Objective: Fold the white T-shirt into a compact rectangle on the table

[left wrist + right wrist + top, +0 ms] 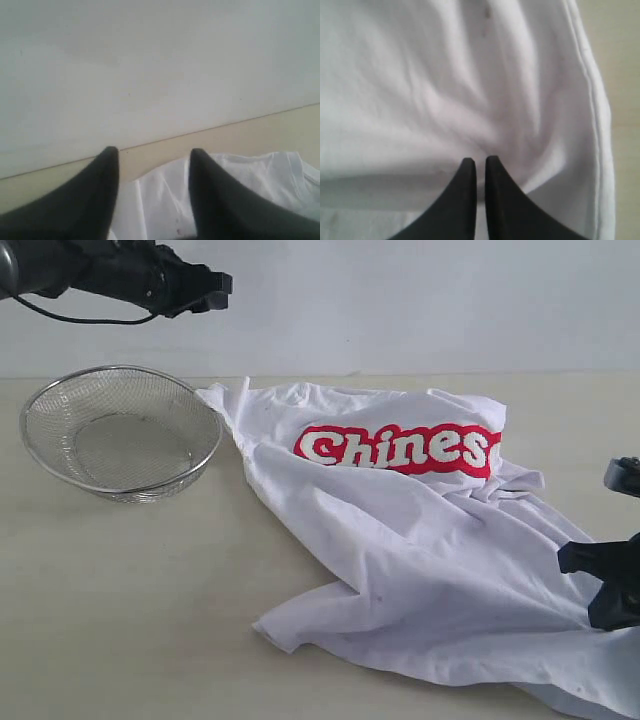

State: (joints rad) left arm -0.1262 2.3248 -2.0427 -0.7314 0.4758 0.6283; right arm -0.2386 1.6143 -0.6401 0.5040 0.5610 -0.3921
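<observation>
The white T-shirt [420,550] lies crumpled and partly spread on the table [130,610], its red block lettering [400,448] facing up near the far side. My right gripper [480,161] is shut on a pinch of the shirt [445,75], with folds running into its tips. In the exterior view that gripper [598,585] sits at the shirt's right edge. High above the table's far left corner, my left gripper [220,283] hangs clear of the cloth. Its fingers [107,160] stand apart around nothing, and the shirt [160,205] shows far below the left gripper [152,152].
A round silver wire-mesh basket [120,430] stands at the back left, close to the shirt's left sleeve. A pale wall [150,65] rises behind the table's far edge. Bare tabletop [110,640] stretches in front of the basket.
</observation>
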